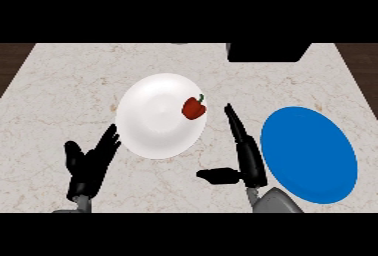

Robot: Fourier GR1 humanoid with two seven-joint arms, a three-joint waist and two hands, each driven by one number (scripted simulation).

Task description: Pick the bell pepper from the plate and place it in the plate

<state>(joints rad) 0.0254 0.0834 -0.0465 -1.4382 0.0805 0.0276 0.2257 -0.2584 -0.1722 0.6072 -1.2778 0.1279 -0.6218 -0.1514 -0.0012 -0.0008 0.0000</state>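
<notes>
Two black hands come in from the lower edge: the right hand [247, 159] lies between two plates with fingers straight and thumb spread; the left hand [88, 167] rests open, fingers apart. One red bell pepper [194, 107] sits on the white plate [151, 125]. One blue plate [310, 155] lies beside it on the marble counter [66, 85].

A kitchen, judging by the pale marbled stone worktop [66, 90] with a white plate [151, 130] near centre, a blue plate [310, 155] at four o'clock, and a red bell pepper [194, 108] on the white one.
</notes>
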